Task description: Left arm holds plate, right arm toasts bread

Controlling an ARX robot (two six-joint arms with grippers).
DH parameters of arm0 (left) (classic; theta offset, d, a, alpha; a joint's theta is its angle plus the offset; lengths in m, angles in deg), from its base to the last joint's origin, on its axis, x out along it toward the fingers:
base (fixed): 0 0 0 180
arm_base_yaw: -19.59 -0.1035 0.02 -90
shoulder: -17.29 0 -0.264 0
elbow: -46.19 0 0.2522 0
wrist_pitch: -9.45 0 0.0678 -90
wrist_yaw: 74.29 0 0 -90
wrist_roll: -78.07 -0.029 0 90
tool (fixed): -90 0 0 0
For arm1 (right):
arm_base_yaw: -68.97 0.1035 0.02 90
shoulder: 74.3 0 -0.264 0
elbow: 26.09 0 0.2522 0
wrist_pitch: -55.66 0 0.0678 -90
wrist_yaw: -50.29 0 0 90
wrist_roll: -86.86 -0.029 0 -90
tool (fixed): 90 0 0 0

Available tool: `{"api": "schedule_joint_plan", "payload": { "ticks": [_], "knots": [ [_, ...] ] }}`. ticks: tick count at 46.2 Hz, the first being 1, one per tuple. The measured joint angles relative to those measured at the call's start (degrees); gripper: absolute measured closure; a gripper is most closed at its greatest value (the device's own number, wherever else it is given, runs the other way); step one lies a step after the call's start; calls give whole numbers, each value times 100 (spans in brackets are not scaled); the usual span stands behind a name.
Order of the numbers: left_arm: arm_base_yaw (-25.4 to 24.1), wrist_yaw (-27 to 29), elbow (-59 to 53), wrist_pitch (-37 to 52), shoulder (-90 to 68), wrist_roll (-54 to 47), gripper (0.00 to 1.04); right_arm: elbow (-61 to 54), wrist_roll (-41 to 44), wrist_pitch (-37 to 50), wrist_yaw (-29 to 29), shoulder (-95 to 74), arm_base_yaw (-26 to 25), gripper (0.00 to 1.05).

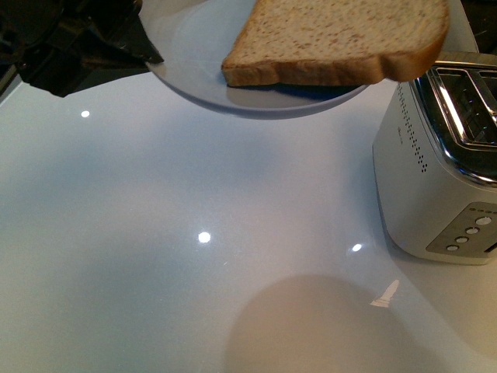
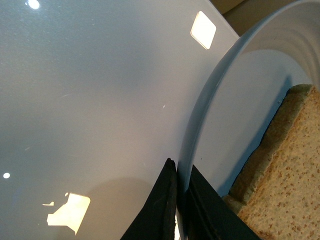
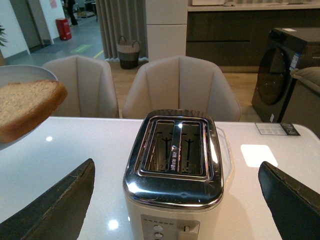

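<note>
**Picking the slice from the held plate.** The left gripper (image 2: pixel 181 200) has its jaws closed narrow on the left rim of the plate (image 1: pixel 194 58) and holds it clear above the far side of the tabletop (image 1: pixel 155 233). The left wrist view shows the two fingers (image 2: pixel 162 210) pinching the rim from either face.

The bread (image 1: pixel 342 39) lies flat on the plate. Its right-hand corner overhangs the rim on the side toward the toaster (image 1: pixel 435 171), which stands at the right on the tabletop. The right gripper (image 3: pixel 176 167) hangs on the near side of the toaster with jaws wide and empty, and both slots (image 3: pixel 162 145) are vacant.

The step in hand is judged to be the pick of the slice from the plate. To do it well:

- **Plate:** Hold it level and motionless with your left arm. The grip is on one rim only, and any tilt to the right would likely slide the slice off.
- **Grasp:** Bring your right jaws to the overhanging crust, where there is no plate beneath to foul a finger.
- **Pressure:** Close gently, because the crumb looks soft and would probably crush or tear.
- **Transfer:** Lift before you turn the slice on edge, then align its plane with a slot before you lower it.
</note>
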Motion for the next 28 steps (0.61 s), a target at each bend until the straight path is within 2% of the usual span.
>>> {"api": "schedule_joint_plan", "payload": {
  "ticks": [15,28],
  "knots": [
    [542,85,96,-136,68,323,102,0,-2,0,2,0,0,9],
    [649,144,96,-138,83,391,102,0,-2,0,0,0,0,9]
  ]
}}
